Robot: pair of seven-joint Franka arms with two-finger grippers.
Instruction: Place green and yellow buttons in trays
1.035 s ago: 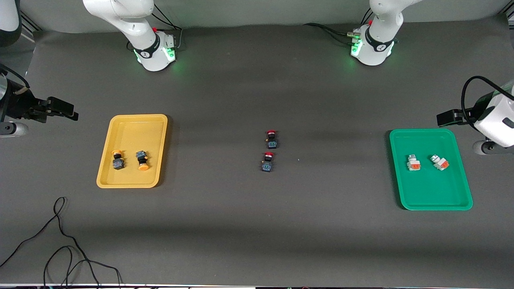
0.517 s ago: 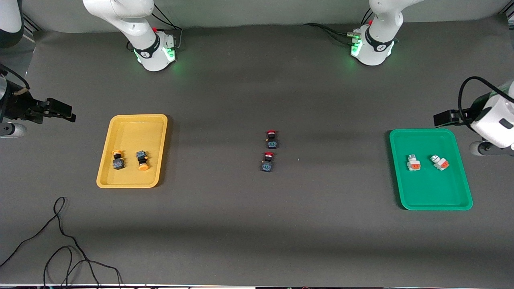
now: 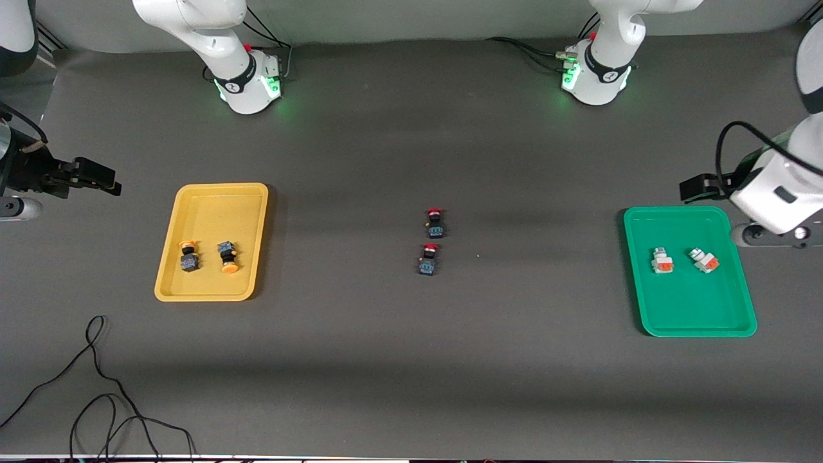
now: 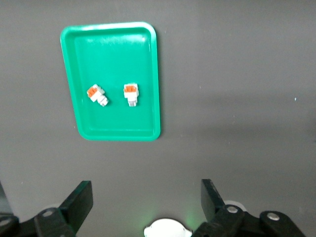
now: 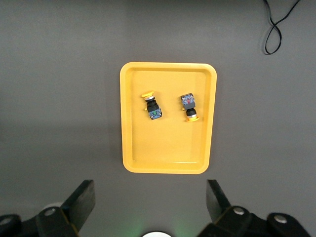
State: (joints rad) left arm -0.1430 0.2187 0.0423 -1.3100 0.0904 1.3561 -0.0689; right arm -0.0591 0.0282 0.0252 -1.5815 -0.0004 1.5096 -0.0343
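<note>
Yellow tray (image 3: 212, 193) holds two buttons, green tray (image 3: 681, 215) two; both grippers' fingers spread, empty.

Two yellow-capped buttons (image 3: 207, 256) lay side by side in one tray (image 3: 193, 292) toward the right arm's end of the table. Two white buttons (image 3: 683, 260) lay side by side in the other tray (image 3: 694, 321) toward the left arm's end. Between the trays, two red-capped switches (image 3: 431, 241) lay on the table (image 3: 411, 360), one nearer the front camera.
</note>
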